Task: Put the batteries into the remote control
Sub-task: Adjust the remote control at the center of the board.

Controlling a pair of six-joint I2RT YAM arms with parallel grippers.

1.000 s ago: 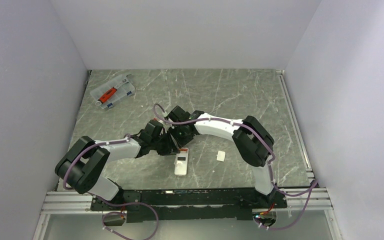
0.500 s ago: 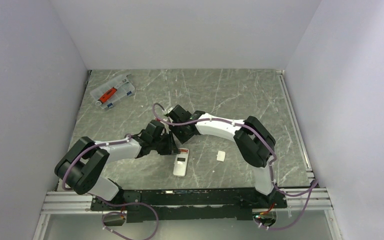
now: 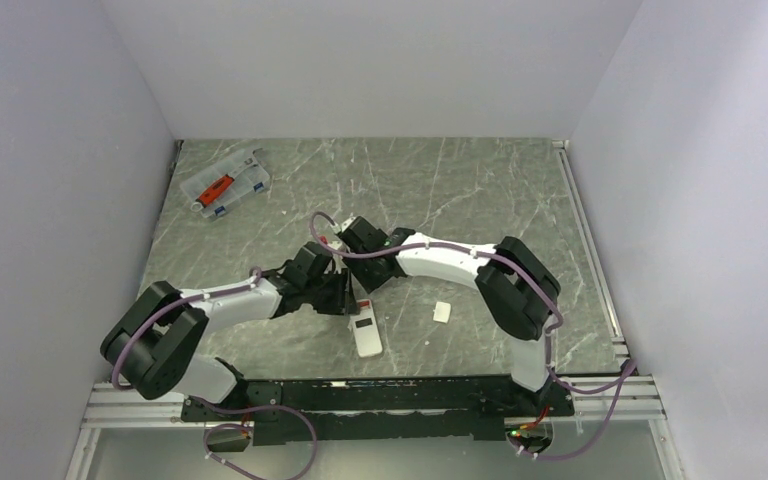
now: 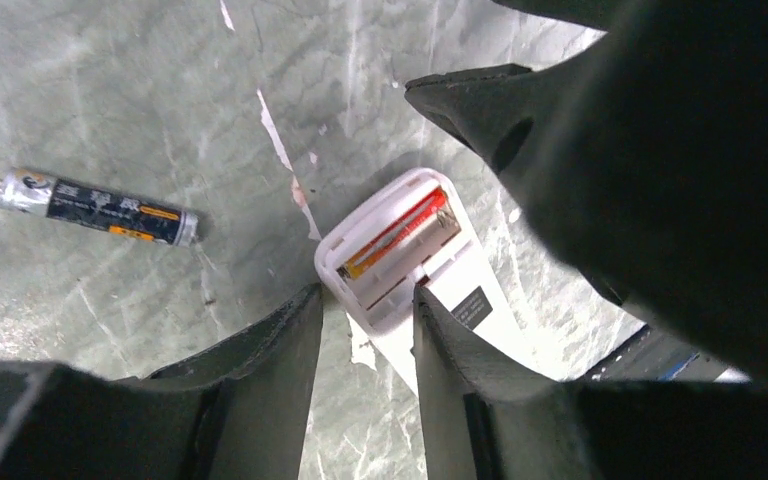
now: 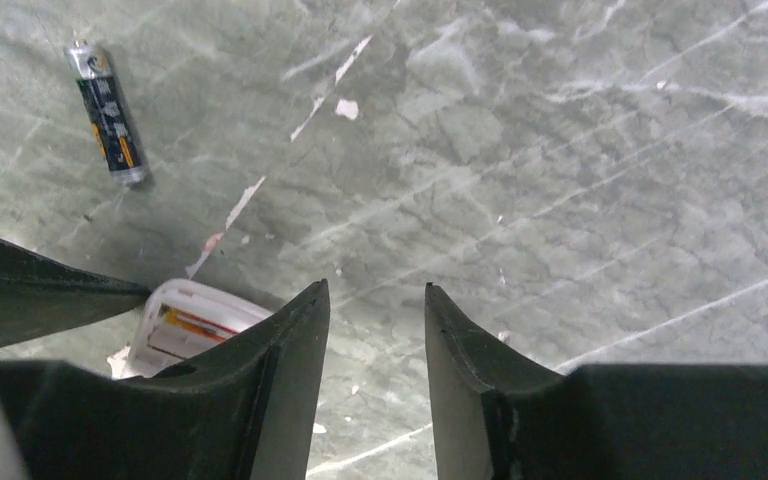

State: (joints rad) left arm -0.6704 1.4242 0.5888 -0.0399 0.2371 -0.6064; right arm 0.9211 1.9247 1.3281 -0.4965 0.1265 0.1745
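Note:
The white remote control [image 3: 365, 328] lies back up on the table, its battery bay open. One battery [image 4: 400, 228] with an orange end sits in the bay. The other battery [image 4: 95, 207] lies loose on the table to the left; it also shows in the right wrist view [image 5: 108, 112]. My left gripper [image 4: 365, 300] is open, its fingers straddling the remote's bay end [image 4: 385, 290]. My right gripper [image 5: 375, 290] is open and empty over bare table, just beyond the remote [image 5: 210, 300]. In the top view both grippers [image 3: 348, 298] [image 3: 368, 272] crowd over the remote's far end.
A small loose white square piece [image 3: 442, 312] lies right of the remote. A clear plastic organiser case [image 3: 225, 183] with a red tool sits at the far left. White walls close in the grey marbled table [image 3: 480, 190] on three sides.
The right gripper has drawn back from the remote's bay. The remote has turned, its near end swinging to the right. The left gripper stays at the bay end.

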